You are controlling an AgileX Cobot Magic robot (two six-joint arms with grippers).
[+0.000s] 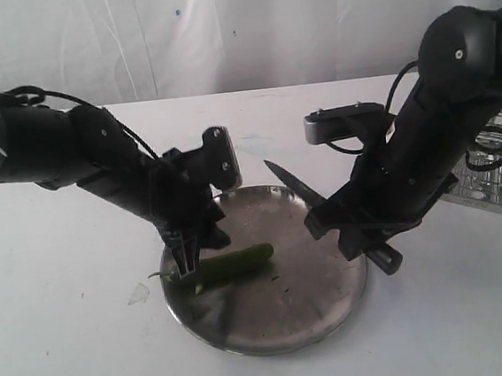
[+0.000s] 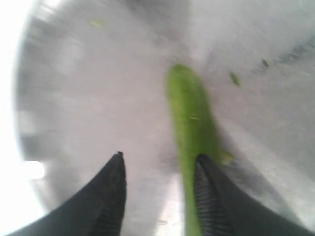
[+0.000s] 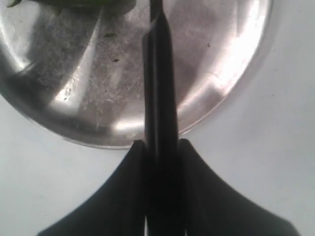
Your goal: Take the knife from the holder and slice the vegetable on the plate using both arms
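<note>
The green vegetable [image 1: 239,262] lies on the round metal plate [image 1: 281,314]. My left gripper [image 1: 189,254] stands open over the vegetable's left end. In the left wrist view the vegetable [image 2: 189,113] runs along the inner face of one finger [image 2: 209,196], and the other finger [image 2: 110,191] stands well apart over the bare plate [image 2: 88,98]. My right gripper [image 1: 354,224] is shut on the black handle of the knife [image 1: 293,186], whose dark blade points up and left over the plate's far rim. The right wrist view shows the knife [image 3: 160,73] clamped between the fingers of that gripper [image 3: 161,142], above the plate [image 3: 98,98]. The wire holder [image 1: 499,173] stands at the right edge.
A small pale scrap [image 1: 138,294] lies on the white table just left of the plate. Tiny green bits [image 2: 235,78] dot the plate's surface. A white curtain hangs behind the table. The right arm's bulk stands between the plate and the holder.
</note>
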